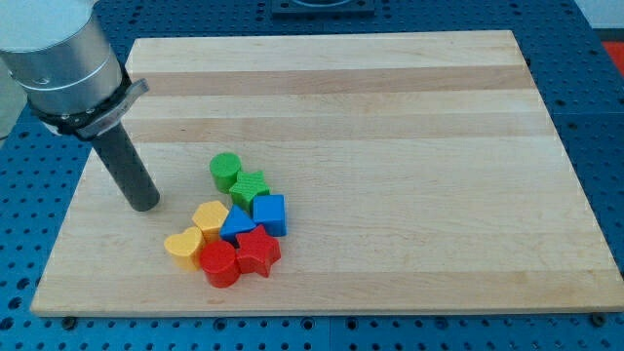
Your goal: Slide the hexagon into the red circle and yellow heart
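The yellow hexagon lies in a tight cluster at the board's lower left of centre. The yellow heart touches its lower left side. The red circle lies just below the hexagon, next to the heart. My tip rests on the board to the left of the cluster, about a block's width left of the hexagon and above the heart. It touches no block.
The cluster also holds a red star, a blue triangle, a blue cube, a green star and a green circle. The wooden board sits on a blue perforated table.
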You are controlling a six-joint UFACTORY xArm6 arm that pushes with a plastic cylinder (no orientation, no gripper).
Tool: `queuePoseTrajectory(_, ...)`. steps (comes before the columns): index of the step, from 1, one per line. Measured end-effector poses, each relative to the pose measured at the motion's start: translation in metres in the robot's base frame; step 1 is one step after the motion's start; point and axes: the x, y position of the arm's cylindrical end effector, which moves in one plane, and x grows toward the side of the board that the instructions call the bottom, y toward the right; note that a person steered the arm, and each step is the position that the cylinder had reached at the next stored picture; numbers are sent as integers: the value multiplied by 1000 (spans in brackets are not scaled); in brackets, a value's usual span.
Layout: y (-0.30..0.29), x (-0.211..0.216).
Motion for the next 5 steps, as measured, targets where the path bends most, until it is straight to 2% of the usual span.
queuePoseTrajectory(1, 7, -1)
queuePoseTrajectory(3, 106, -14)
queuePoseTrajectory(5, 90, 1)
